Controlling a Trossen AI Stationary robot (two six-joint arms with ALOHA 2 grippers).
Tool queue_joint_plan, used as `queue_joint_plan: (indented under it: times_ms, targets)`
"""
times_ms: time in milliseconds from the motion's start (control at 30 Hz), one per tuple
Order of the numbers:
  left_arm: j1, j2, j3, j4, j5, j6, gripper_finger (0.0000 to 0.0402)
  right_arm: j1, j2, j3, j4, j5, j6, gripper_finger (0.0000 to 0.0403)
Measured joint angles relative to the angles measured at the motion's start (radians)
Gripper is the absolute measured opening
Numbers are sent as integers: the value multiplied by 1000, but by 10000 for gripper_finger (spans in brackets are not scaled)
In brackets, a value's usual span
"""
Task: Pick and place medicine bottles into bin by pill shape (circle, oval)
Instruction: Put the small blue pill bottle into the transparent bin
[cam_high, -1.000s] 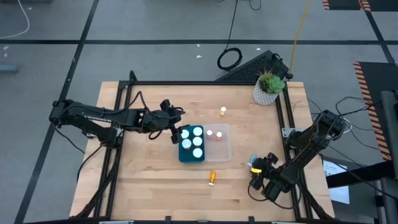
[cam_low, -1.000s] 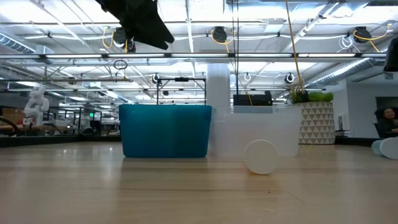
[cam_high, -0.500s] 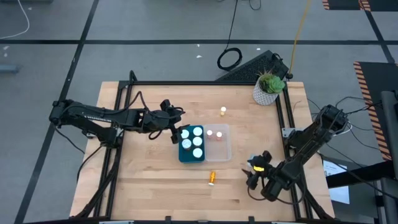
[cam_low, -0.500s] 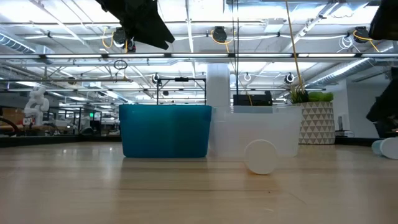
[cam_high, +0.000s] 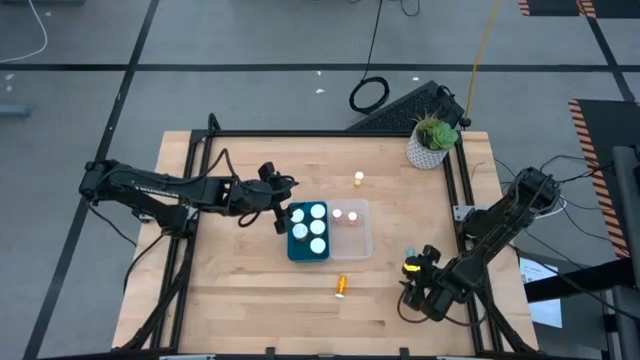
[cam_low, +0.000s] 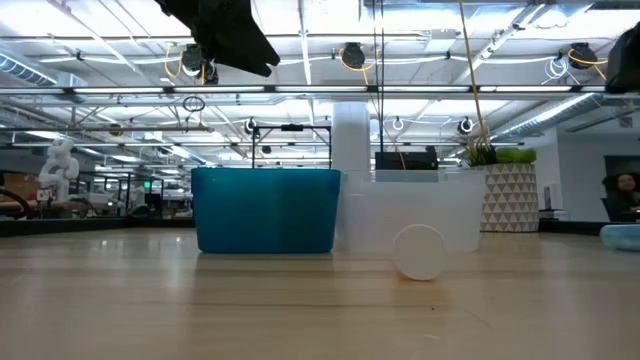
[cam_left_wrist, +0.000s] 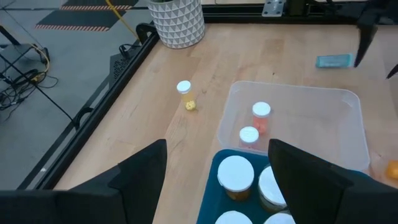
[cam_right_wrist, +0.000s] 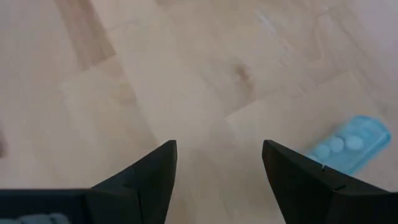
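On the high view, right gripper (cam_high: 417, 283): near the table's front right corner, shifted slightly since half a second ago, fingers spread and empty.
High view, left gripper (cam_high: 281, 199): hovering at the teal bin's (cam_high: 294, 249) back left corner, unchanged, fingers apart with nothing between them.
High view, medicine bottles: five white caps (cam_high: 318, 228) stand in the teal bin; two slim bottles (cam_high: 352, 215) stand in the clear bin (cam_high: 363, 247) just beside it; an amber bottle (cam_high: 341, 287) lies on the wood in front of the bins; a small yellow bottle (cam_high: 359, 179) stands behind them, toward the potted plant (cam_high: 432, 142).
Low view: the dark arm seen at the right edge half a second ago now shows only high up there; a pale blue object (cam_low: 620, 235) lies at the right edge; a white round cap (cam_low: 418, 251) faces the camera in front of the clear bin.
Left wrist view: spread fingers (cam_left_wrist: 140, 169) frame the teal bin's bottles and the clear bin's two.
Right wrist view: parted fingers (cam_right_wrist: 152, 174) over bare wood, a blue pill strip (cam_right_wrist: 351, 147) beside them.
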Motion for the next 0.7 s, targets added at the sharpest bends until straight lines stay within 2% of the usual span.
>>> queue_joint_plan:
  times_ms: [167,267,333,433,567,700]
  targets:
    - [0,0,0,0,0,0,285,39,-46,84,-205,-19,48,217]
    - [0,0,0,0,0,1,285,55,-54,127,-396,-21,214,215]
    - [0,0,0,1,0,2,285,60,-52,125,-458,-19,370,216]
    - [1,0,0,1,0,7,285,60,-34,105,-416,-6,540,223]
    - [1,0,0,4,0,13,285,55,23,84,-328,35,651,238]
    - [1,0,0,5,0,18,285,43,71,79,-344,-23,695,244]
